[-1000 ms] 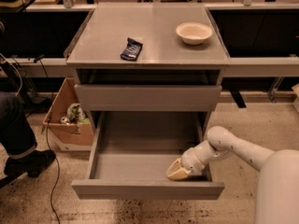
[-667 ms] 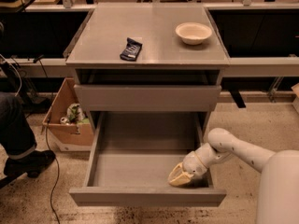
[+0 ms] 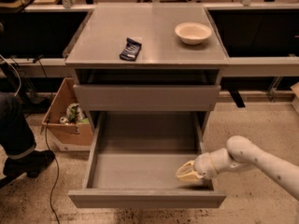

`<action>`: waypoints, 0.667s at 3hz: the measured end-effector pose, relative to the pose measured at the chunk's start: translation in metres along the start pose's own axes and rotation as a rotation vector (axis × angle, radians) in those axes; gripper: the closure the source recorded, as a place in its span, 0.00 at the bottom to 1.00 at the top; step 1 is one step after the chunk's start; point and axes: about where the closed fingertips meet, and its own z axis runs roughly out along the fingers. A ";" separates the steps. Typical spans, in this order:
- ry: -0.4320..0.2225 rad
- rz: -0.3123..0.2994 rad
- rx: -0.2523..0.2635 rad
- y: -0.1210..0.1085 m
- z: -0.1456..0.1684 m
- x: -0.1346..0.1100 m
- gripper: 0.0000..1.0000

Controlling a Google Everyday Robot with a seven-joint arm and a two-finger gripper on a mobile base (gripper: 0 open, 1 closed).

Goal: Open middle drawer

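The middle drawer (image 3: pixel 147 199) of the grey cabinet (image 3: pixel 147 31) is pulled far out toward me. Its grey box is open to view and holds nothing but my gripper. My gripper (image 3: pixel 187 172), with a beige tip on a white arm (image 3: pixel 252 157) reaching in from the right, sits inside the drawer at its front right corner, lifted clear of the inner side of the front panel. Above it, a narrower grey drawer front (image 3: pixel 147 97) is pushed in. Anything below the open drawer is hidden by it.
On the cabinet top lie a cream bowl (image 3: pixel 193 32) and a dark packet (image 3: pixel 131 49). A cardboard box (image 3: pixel 60 125) with items stands on the floor to the left. A person's leg and shoe (image 3: pixel 21 157) and a cable (image 3: pixel 49 171) are at far left.
The middle drawer has slid further out toward me, and my gripper has come away from the front panel, up and to the right.
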 end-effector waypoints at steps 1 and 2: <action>-0.081 0.015 0.242 -0.029 -0.056 0.000 1.00; -0.173 0.022 0.434 -0.056 -0.130 0.000 0.97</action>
